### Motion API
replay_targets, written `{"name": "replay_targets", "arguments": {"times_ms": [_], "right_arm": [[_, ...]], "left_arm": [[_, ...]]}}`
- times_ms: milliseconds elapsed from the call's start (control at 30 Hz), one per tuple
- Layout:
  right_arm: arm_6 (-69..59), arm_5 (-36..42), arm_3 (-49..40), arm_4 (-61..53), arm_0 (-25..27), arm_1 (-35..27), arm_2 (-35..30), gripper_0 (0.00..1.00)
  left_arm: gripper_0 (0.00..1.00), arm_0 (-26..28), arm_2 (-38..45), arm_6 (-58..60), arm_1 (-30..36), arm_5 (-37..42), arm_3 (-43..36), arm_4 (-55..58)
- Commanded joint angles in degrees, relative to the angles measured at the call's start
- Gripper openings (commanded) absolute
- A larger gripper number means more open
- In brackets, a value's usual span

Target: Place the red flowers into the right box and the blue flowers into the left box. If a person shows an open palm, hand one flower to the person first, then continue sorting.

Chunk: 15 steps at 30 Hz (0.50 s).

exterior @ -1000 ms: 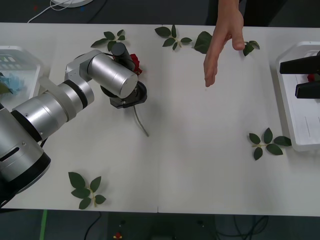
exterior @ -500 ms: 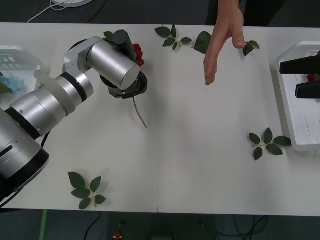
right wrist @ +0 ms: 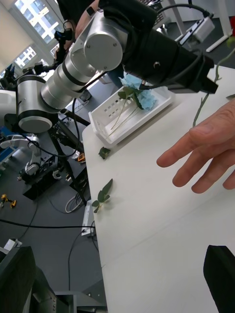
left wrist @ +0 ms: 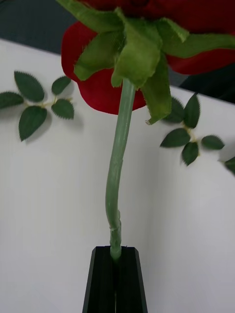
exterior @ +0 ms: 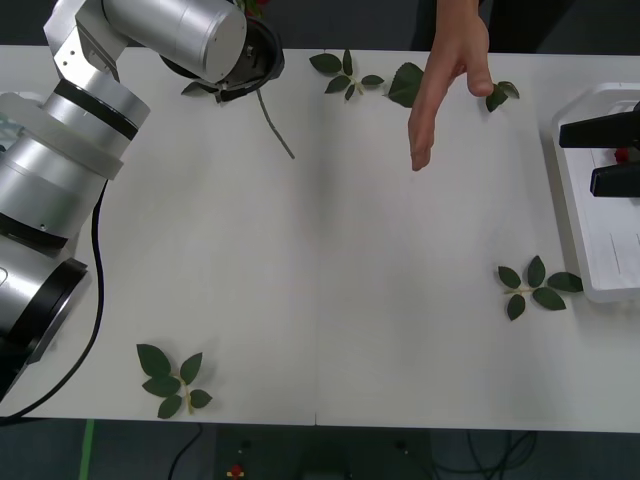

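Your left tool (left wrist: 115, 279) is clamped tight on a red rose (left wrist: 147, 54), black fingers (left wrist: 100, 281) pressed together on the middle of its green stem (left wrist: 117, 186). In the front view the left arm (exterior: 90, 110) is raised over the far-left part of the table (exterior: 330, 300), and the stem (exterior: 273, 125) hangs out from under the wrist, its tip above the table. The bloom barely shows there, a bit of red at the top edge.

The open palm (exterior: 445, 85) is held over the far middle of the table, fingers pointing toward you, well apart from the rose. From the right wrist view the hand (right wrist: 208, 151) is spread beside the hanging stem (right wrist: 205, 98).

Your right tool (exterior: 605, 155) sits over the right box (exterior: 590, 250) at the table's right edge; its two fingers are spread apart and hold nothing. A speck of red lies in that box just beside them.

The left box (right wrist: 129, 120) holds blue flowers (right wrist: 139, 95) with stems lying inside it.

Loose leaf sprigs (exterior: 170, 378) lie scattered on the table.
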Motion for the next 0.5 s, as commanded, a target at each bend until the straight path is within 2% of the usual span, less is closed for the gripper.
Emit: {"name": "replay_targets", "arguments": {"times_ms": [33,200,500], "right_arm": [[0.43,-0.27,-0.83,-0.78,-0.44,-1.71,-0.65,1.0],[0.43,-0.27,-0.83,-0.78,-0.44,-1.71,-0.65,1.0],[0.43,-0.27,-0.83,-0.78,-0.44,-1.71,-0.65,1.0]], "left_arm": [[0.0,-2.06,5.72,-8.08,1.92,-6.84,-2.59,1.21],[0.0,0.67,6.16,-13.71,1.92,-21.08,-2.5,7.54],[0.0,0.67,6.16,-23.55,1.66,-30.84,-3.82,10.88]]}}
